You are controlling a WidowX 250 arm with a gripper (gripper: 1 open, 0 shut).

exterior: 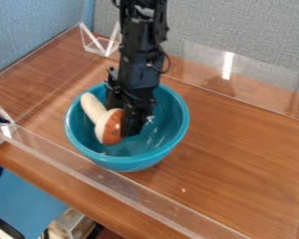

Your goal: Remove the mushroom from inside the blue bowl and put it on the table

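Currently jaws [124, 119] clamped on the mushroom [104, 115], which sits inside the blue bowl [164, 140] near its left rim. Lift clear of the rim, then lower onto open desk [246, 140].

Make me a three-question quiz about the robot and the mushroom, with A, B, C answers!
1. Where is the mushroom?
A. on the table
B. held inside the blue bowl
C. outside the clear walls

2. What colour is the mushroom's cap?
A. reddish-brown
B. green
C. yellow

3. What is the gripper doing?
A. hanging open over bare wood
B. shut on the mushroom
C. shut on the bowl's rim

Answers: 1 B, it is held in the bowl's left side. 2 A, the cap is reddish-brown below a cream stem. 3 B, its fingers clamp the mushroom.
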